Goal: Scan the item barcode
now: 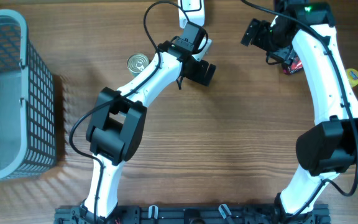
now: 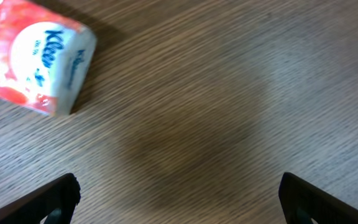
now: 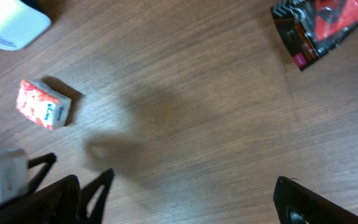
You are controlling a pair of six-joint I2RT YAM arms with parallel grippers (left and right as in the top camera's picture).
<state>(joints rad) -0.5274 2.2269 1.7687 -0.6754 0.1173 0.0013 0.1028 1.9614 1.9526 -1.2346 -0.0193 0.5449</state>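
Surroundings, overhead: one grey basket (image 1: 5,93) stands at the 9 o'clock edge of the bench (image 1: 229,137). One can (image 1: 138,62) stands upright at 9 o'clock of the left arm's wrist, close beside it. One white scanner (image 1: 191,11) sits at the 12 o'clock edge. One red-and-black pouch (image 1: 293,65) lies just beside the right arm, partly under it. One yellow disc (image 1: 353,76) lies near the 3 o'clock edge. I see nothing lying between the pack and either gripper.

Item: one red-and-white tissue pack (image 2: 36,56). I cannot find it from overhead, where the left arm covers that spot. It lies flat on the bench, no barcode visible to me.

Left gripper (image 2: 179,186): jaws spread wide, nothing between them. The pack lies at 10 o'clock of it, apart, not touching.

Right gripper (image 3: 176,186): jaws spread wide, holding nothing. In its view the pack sits at 10 o'clock, well apart, with the scanner beyond at 11 o'clock. The pouch is at 1 o'clock.
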